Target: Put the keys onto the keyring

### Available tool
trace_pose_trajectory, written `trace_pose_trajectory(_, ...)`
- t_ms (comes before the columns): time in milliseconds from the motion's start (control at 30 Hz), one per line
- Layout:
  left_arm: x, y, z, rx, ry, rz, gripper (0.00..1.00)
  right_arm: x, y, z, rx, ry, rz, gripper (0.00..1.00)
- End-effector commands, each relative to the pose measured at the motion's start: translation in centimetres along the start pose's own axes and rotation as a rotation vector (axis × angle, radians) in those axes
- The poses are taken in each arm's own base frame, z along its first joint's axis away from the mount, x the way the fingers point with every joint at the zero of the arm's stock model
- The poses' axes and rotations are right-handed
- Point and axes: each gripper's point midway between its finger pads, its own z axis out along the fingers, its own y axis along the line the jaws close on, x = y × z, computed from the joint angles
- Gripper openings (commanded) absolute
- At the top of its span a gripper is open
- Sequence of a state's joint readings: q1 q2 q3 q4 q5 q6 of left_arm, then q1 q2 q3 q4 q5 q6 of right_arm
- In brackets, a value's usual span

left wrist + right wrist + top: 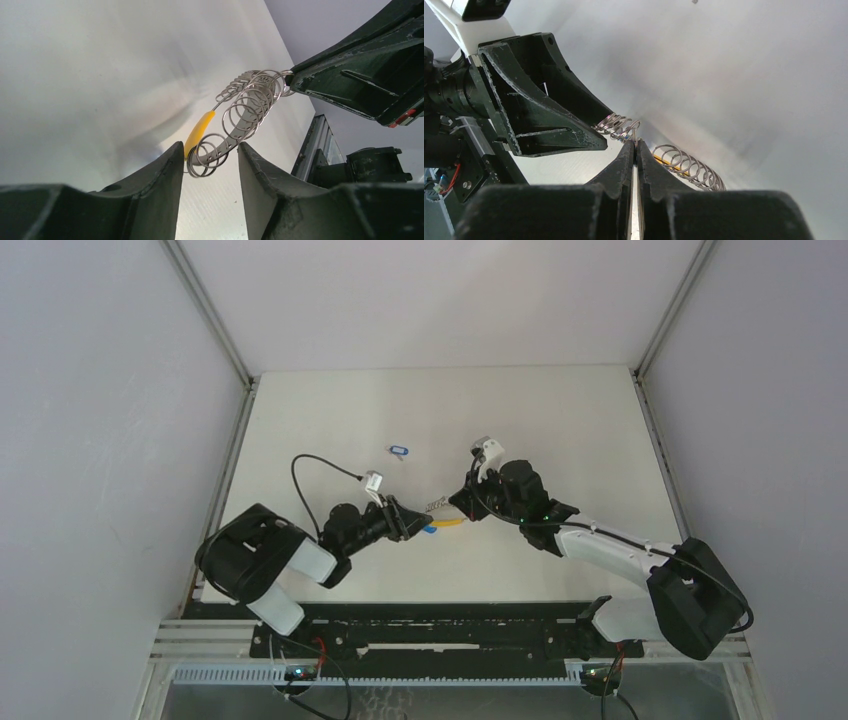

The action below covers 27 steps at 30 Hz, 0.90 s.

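While my right hand [635, 144] is pinched closed on one coil of the keyring [245, 116], my left hand [210, 147] stands open, its fingers either side of the keyring's lower end beside the yellow section, not clamping it. One blue key [400, 451] lies loose on the counter [560, 420] beyond the keyring, apart from it. I'd close the left on the keyring, let go with the right, then take that key by its blue head.
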<state>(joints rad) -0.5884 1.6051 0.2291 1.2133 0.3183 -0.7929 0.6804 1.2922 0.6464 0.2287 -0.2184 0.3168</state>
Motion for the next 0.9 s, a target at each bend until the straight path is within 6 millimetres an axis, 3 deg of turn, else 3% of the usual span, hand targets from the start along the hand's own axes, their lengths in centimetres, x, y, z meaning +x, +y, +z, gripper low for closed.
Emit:
trace_pose_trajectory(0,-1.6,-2.5,1.0,0.119,-0.047,0.029,0.46,-2.6,1.3,-0.5,-0.048,-0.092,-0.037,0.00)
trace_pose_trajectory(467,-2.4,-3.5,-0.7,0.105,-0.035,0.176,0.01,-1.7,1.4,-1.6,-0.052,-0.072,-0.066,0.02)
trace_pose_trajectory(600,-3.0,-2.9,-1.2,0.016,-0.014,0.238,0.00,-1.8,1.5,-2.2,-0.041,-0.075,-0.120,0.16)
trace_pose_trajectory(667,-2.6,-1.3,-1.8,-0.097,0.038,0.241,0.00,-1.8,1.4,-2.6,-0.022,-0.077,-0.149,0.26)
trace_pose_trajectory(867,-4.7,-1.1,-3.7,-0.248,-0.018,0.165,0.00,-1.6,2.5,-3.0,-0.028,-0.075,-0.272,0.54)
